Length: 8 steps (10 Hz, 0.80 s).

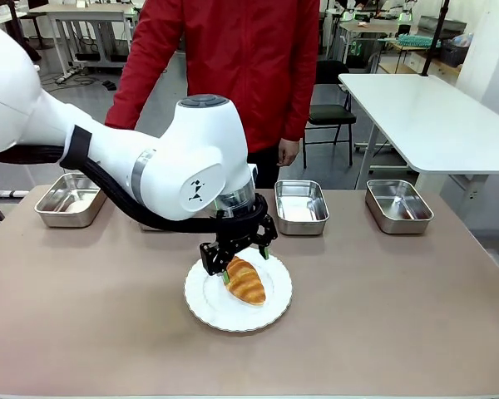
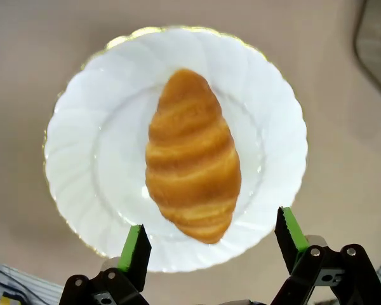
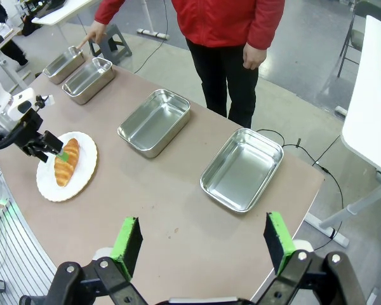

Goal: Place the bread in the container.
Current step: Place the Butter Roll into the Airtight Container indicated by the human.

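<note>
While the right end effector (image 3: 202,236) hangs open over the tabletop (image 1: 399,299), the left end effector (image 1: 239,259) gapes astride the bread (image 1: 246,283) on its white plate (image 1: 201,303), its arm (image 1: 183,158) crossing before steel containers (image 1: 300,207) along the far edge.
</note>
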Motion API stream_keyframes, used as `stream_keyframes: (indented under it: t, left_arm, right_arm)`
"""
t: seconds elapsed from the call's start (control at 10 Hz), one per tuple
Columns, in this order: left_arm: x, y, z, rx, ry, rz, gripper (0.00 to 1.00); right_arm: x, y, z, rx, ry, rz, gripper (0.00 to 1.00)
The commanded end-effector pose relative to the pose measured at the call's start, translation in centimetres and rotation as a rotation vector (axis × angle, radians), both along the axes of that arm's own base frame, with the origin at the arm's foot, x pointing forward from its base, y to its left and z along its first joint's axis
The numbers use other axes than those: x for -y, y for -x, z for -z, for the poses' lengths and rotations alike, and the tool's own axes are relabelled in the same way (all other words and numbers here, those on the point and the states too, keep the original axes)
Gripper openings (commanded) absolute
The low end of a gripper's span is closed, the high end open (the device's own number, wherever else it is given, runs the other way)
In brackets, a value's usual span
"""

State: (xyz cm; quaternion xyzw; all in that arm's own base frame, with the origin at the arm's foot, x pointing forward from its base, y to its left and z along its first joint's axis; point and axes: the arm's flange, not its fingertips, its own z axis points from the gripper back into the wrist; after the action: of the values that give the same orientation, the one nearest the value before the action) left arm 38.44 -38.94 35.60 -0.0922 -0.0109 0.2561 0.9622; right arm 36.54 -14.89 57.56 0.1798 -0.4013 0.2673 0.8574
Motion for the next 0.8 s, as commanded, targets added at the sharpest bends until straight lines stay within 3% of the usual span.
stream_keyframes:
  t: [0.0, 0.4, 0.7]
  left_arm:
    - [1.6, -0.5, 0.7, 0.032, -0.071, -0.075, 1.0]
    - [1.3, -1.4, 2.6, -0.043, -0.099, -0.028, 1.0]
    - [1.3, -2.2, 4.1, -0.031, -0.138, 0.005, 1.0]
  right_arm:
    - [0.0, -0.2, 0.0, 0.022, -0.019, -0.011, 1.0]
    - [0.0, -0.2, 0.0, 0.022, -0.019, -0.011, 1.0]
    - [0.0, -0.2, 0.0, 0.022, -0.019, -0.011, 1.0]
